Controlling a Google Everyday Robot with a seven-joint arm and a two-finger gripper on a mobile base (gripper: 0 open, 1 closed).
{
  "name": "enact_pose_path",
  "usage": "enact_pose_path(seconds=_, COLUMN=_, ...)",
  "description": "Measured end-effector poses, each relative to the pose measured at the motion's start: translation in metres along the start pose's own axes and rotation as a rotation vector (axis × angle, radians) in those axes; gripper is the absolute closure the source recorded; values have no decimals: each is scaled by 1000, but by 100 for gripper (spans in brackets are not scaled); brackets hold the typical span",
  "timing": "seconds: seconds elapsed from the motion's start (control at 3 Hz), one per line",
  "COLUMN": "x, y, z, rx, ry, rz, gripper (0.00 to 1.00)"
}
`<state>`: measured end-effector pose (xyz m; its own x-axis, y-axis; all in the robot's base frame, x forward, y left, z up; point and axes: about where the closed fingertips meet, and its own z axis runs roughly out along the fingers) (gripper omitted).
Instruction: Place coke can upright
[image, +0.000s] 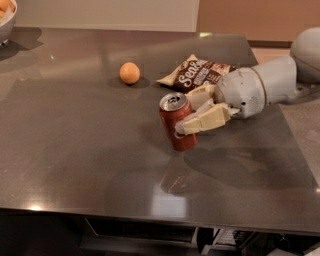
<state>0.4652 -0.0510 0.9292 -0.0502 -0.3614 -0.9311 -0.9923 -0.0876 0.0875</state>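
The coke can (175, 124) is a red-brown can with a silver top and pull-tab, near the middle of the dark table (75, 150). It stands almost upright, leaning slightly to the left, with its top facing up. My gripper (188, 114) reaches in from the right and is shut on the can, one cream finger (205, 120) across its front and the other behind it. The can's base is at or just above the tabletop; I cannot tell whether it touches.
A round orange fruit (130, 73) lies behind and left of the can. A brown snack bag (197, 74) lies behind it, by my arm. A bowl (5, 22) with orange fruit sits at the far left corner. The table's front edge runs along the bottom.
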Motion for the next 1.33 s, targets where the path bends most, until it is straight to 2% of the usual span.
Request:
enact_pose_path(seconds=0.33, x=11, y=5, z=-1, rx=-17, ry=-86, rz=-16, gripper=100)
enact_pose_path(seconds=0.67, x=21, y=5, z=-1, rx=-22, ry=-142, rz=-10, gripper=100)
enact_pose_path(seconds=1.0, x=30, y=6, z=-2, rx=-25, ry=-196, rz=6, gripper=83)
enact_pose_path(seconds=1.33, x=36, y=8, z=-1, rx=-33, ry=-229, rz=3, gripper=61)
